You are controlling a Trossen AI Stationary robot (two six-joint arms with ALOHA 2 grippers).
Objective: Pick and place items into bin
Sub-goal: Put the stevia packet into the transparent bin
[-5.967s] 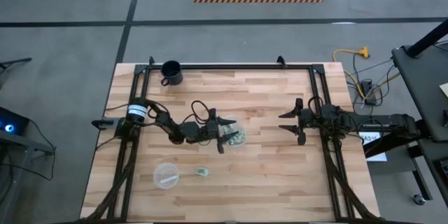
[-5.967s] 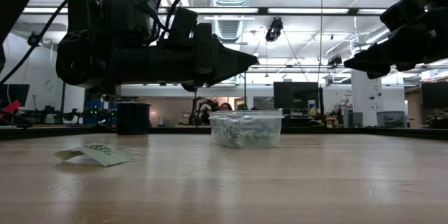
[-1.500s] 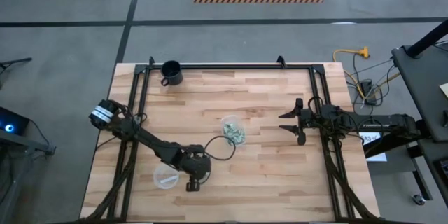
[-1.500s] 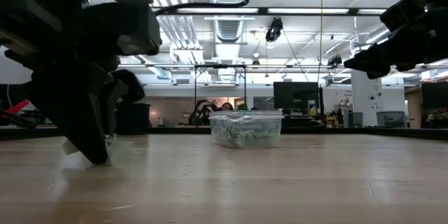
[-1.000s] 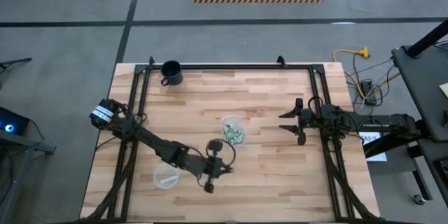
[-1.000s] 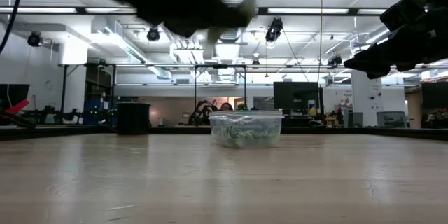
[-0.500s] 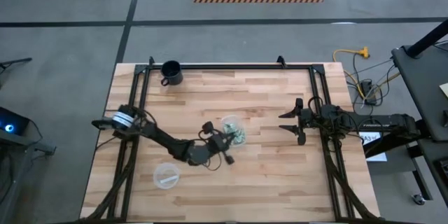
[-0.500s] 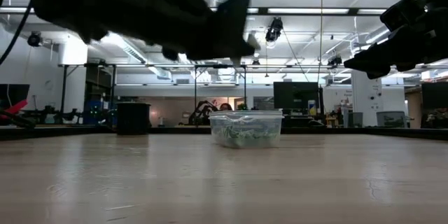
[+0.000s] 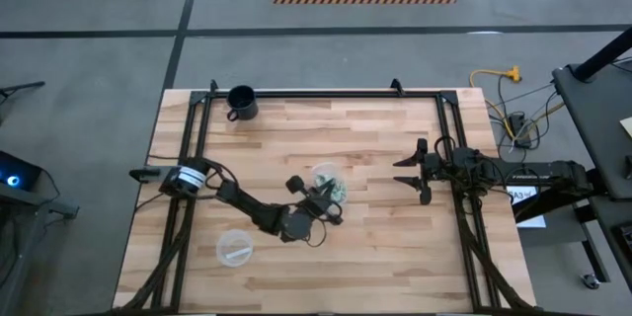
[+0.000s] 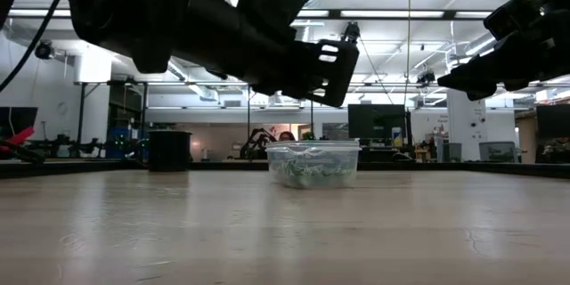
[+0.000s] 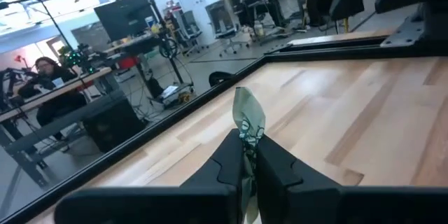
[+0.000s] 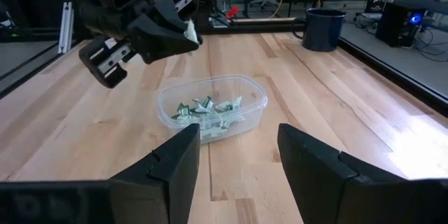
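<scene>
The clear cup (image 9: 329, 186) stands on the table's middle with several pale-green and white wrapped pieces (image 12: 208, 108) inside; it also shows in the low view (image 10: 313, 162). My left gripper (image 9: 326, 207) hangs above the table just near and left of the cup, shut on one wrapped piece (image 11: 247, 120). It also shows in the low view (image 10: 343, 71) and in the right wrist view (image 12: 178, 28). My right gripper (image 9: 410, 173) is open and empty over the table's right side, its fingers (image 12: 183, 159) facing the cup. My left gripper pinches the lower end of the wrapped piece (image 11: 246, 147) between its two fingers. The rest of the piece sticks out past the fingertips (image 11: 269, 155). The gripper lies roughly level, pointing toward the table's far right corner. The piece is lifted clear of the table, beside the cup's rim.
A black mug (image 9: 241, 102) stands at the far left corner. A flat clear round dish (image 9: 235, 249) lies near the front left. Black frame rails (image 9: 316, 93) run along the far edge and both sides.
My left gripper has shut on the wrapped piece and lifted it clear of the table, and is again beside the cup. It has turned to point toward the table's far right corner.
</scene>
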